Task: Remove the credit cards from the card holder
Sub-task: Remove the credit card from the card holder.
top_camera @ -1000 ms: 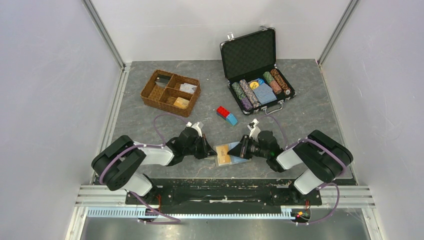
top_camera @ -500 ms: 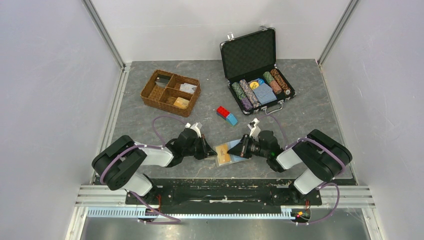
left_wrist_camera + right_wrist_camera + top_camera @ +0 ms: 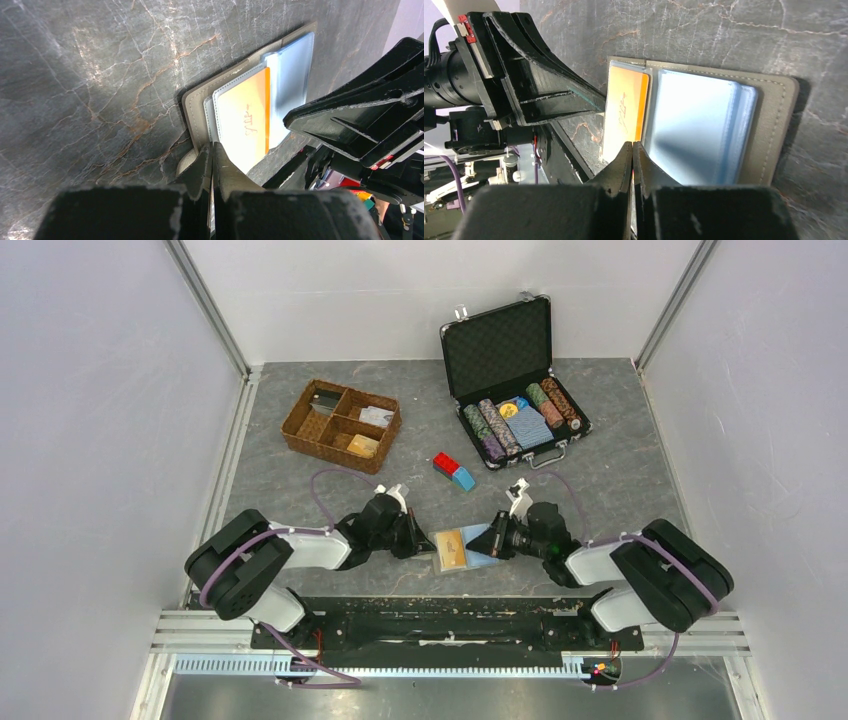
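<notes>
Fully closed left hand, touching card holder

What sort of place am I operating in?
Probably a lab robot test cell: plain white panel walls on aluminium posts, a stone-patterned tabletop, and staged props like the poker chip case and wicker tray.

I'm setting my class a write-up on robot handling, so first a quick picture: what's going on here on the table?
An open card holder lies flat on the table between the two arms. The left gripper, shut, sits at one edge of it. The right gripper, also shut, has its tips at the edge of the orange card, beside the blue cards. The cards are in the holder; none is out yet.
</notes>
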